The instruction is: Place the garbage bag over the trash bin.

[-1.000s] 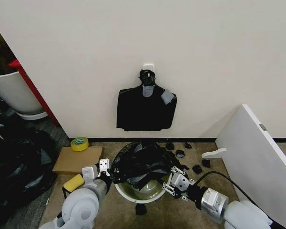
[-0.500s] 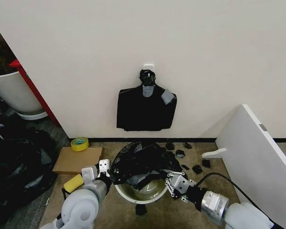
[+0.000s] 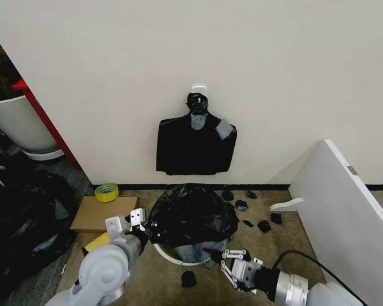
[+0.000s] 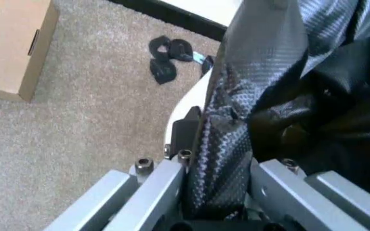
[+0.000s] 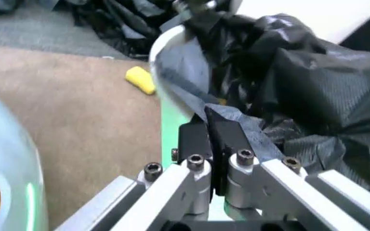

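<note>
While both my jaws pinch the garbage bag point(image 3: 191, 215) across the trash bin point(image 3: 172, 256), pulling harder could tear it or tip the bin

Both arms reach forward and down, low in the head view. The left gripper point(image 3: 138, 224) sits at the left side of the trash bin point(image 3: 172, 257), its jaws clamped on a fold of the garbage bag point(image 3: 191, 213). The right gripper point(image 3: 233, 264) is higher, at the bin's near right side, fingers point(image 5: 207, 137) pressed together, apparently pinching the bag's edge.
</note>
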Available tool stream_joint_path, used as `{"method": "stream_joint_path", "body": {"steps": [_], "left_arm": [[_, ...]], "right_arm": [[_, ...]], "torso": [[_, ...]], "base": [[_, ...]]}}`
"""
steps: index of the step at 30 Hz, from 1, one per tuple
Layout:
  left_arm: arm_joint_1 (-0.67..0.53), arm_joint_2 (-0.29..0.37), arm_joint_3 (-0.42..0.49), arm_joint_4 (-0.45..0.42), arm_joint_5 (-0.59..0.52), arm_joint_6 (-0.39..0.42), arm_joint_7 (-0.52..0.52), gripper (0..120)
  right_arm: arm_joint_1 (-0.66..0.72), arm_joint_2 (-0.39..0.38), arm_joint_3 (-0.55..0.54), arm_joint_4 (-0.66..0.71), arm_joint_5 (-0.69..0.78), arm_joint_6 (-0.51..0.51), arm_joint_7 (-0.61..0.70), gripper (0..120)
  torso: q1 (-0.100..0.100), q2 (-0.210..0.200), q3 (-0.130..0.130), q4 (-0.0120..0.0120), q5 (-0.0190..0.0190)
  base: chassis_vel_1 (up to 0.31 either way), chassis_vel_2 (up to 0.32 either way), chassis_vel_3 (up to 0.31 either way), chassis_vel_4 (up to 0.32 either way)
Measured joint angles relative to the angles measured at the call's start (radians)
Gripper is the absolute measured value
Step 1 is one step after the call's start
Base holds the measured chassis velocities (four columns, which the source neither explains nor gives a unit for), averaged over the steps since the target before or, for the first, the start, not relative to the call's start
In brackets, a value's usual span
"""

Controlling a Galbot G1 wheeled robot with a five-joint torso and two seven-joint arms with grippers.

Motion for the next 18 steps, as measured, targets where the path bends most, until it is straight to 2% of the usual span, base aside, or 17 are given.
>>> {"method": "stream_joint_path", "body": {"steps": [11,18], "left_arm": [[-0.067,-0.019,0.006,0.053,-0.043,-0.02,-0.038,0],[-0.086,-0.034,0.015,0.05,-0.076,-0.036,-0.058,0]], "right_arm": [[0.037,0.023,-0.016,-0.042,0.028,0.093,-0.134,0],[0.07,0.061,-0.054,-0.095,-0.026,0.096,-0.132,0]], "torso": [[0.0,0.0,0.0,0.0002,-0.0006],[0.0,0.0,0.0,0.0002,-0.0001]], "base": [[0.0,0.0,0.0,0.0],[0.0,0.0,0.0,0.0]]}}
